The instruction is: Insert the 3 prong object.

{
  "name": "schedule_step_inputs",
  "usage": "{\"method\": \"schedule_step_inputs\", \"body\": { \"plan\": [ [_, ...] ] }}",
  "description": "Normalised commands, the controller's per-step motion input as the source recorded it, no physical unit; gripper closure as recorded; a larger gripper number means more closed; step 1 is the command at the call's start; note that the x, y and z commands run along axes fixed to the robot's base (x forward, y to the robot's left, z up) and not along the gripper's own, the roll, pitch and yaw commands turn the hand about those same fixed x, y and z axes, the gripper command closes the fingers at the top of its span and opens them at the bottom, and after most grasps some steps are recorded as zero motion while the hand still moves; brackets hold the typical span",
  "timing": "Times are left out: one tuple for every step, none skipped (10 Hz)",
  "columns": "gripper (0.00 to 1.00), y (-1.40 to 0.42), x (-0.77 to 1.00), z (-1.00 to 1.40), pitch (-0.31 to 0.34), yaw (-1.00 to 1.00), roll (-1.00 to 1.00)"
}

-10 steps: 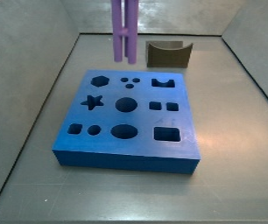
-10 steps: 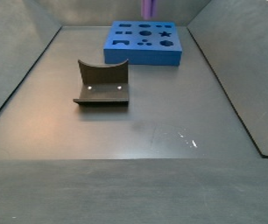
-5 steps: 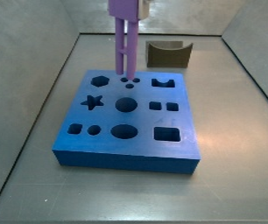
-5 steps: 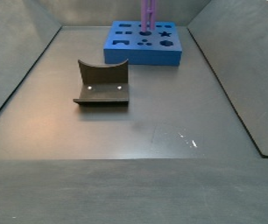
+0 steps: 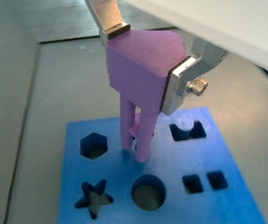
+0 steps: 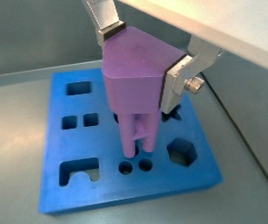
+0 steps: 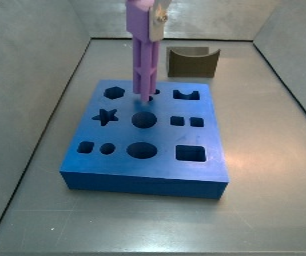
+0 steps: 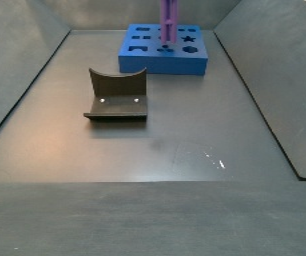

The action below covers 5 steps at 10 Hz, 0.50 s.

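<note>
My gripper (image 7: 144,12) is shut on the wide top of the 3 prong object (image 7: 144,55), a light purple piece hanging upright. It also shows in both wrist views (image 5: 148,61) (image 6: 143,61), with silver fingers (image 5: 185,80) on both sides of the piece (image 6: 130,83). The prongs (image 6: 137,140) reach down toward the three small round holes near the far edge of the blue block (image 7: 169,140). The tips are still just above the block, not in the holes. In a side view the piece (image 8: 171,20) stands over the block (image 8: 169,64).
A dark brown curved block (image 7: 193,62) stands behind the blue block; it lies mid-floor in a side view (image 8: 116,95). Grey walls enclose the floor. The blue block (image 5: 244,149) (image 6: 52,144) has star, hexagon, round and square holes.
The gripper has come down with the purple piece. Its prongs went from above the block's far edge to just above the three small holes.
</note>
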Motion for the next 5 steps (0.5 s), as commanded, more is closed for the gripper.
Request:
{"method": "schedule_step_inputs", "body": {
  "plan": [
    [1.00,0.06,0.00,-0.32,-0.017,-1.00,0.01],
    [1.00,0.11,0.00,-0.21,-0.020,-0.95,0.00],
    [1.00,0.30,0.07,0.00,0.000,-0.43,0.00],
    [1.00,0.13,0.00,0.00,0.000,0.00,0.00],
    [1.00,0.24,0.00,-0.11,0.000,0.00,0.06]
  ]
}}
